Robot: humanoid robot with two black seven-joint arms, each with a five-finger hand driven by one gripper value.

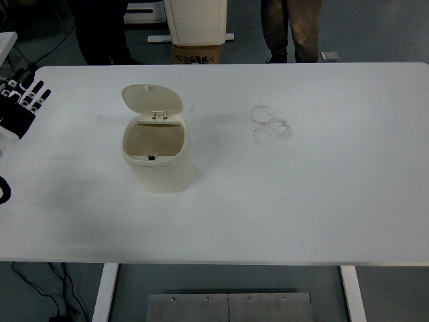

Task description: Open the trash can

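Note:
A small cream trash can stands on the white table, left of centre. Its lid is flipped up and back on its hinge, so the hollow inside shows. My left hand, black and white, hovers at the far left edge of the picture, well apart from the can. Its fingers are spread and hold nothing. The right arm does not show.
Faint ring marks stain the table right of the can. Beyond the far edge stand a person's legs, another dark-clad person, a white pedestal and a cardboard box.

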